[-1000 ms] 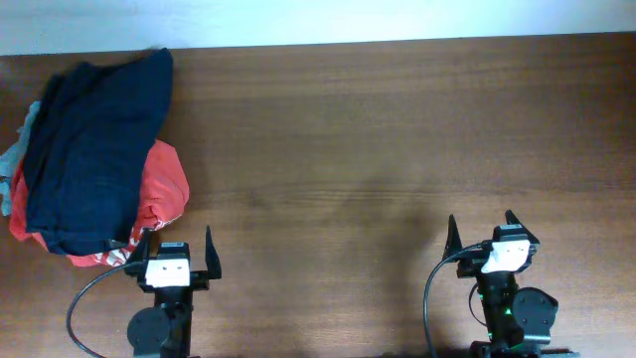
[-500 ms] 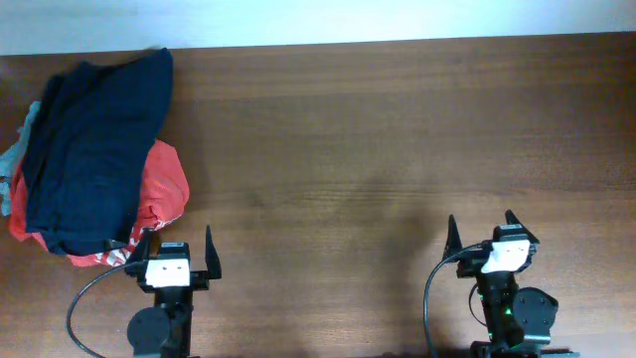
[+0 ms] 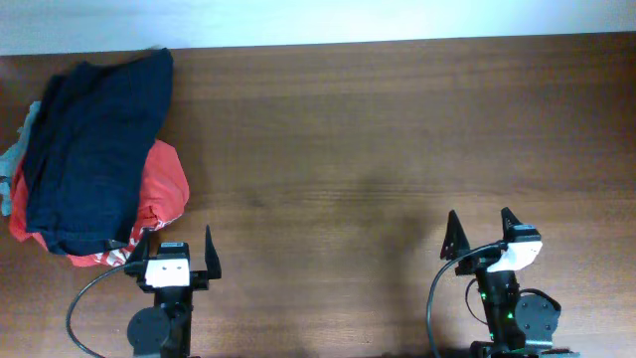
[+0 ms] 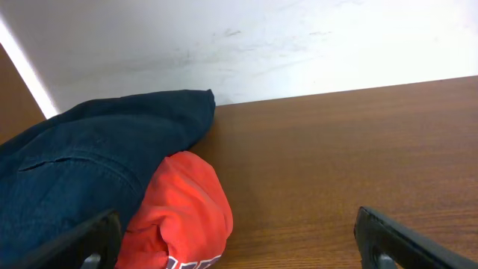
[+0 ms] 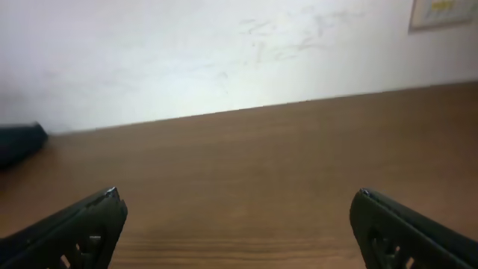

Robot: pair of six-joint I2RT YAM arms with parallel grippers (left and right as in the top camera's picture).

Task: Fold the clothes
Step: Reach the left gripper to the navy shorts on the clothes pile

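A pile of clothes lies at the table's left end: a dark navy garment (image 3: 94, 149) on top of a red garment (image 3: 164, 189), with a bit of grey-green cloth (image 3: 12, 159) at the far left. In the left wrist view the navy garment (image 4: 89, 164) and the red garment (image 4: 183, 209) are just ahead. My left gripper (image 3: 174, 244) is open and empty, just right of the pile's near corner. My right gripper (image 3: 479, 227) is open and empty at the front right, far from the clothes.
The brown wooden table (image 3: 378, 139) runs to a white wall at the back. In the right wrist view (image 5: 246, 149) only bare wood and the wall show, with a dark bit of the pile at the far left.
The right wrist has turned slightly. The left arm and the clothes have not moved.
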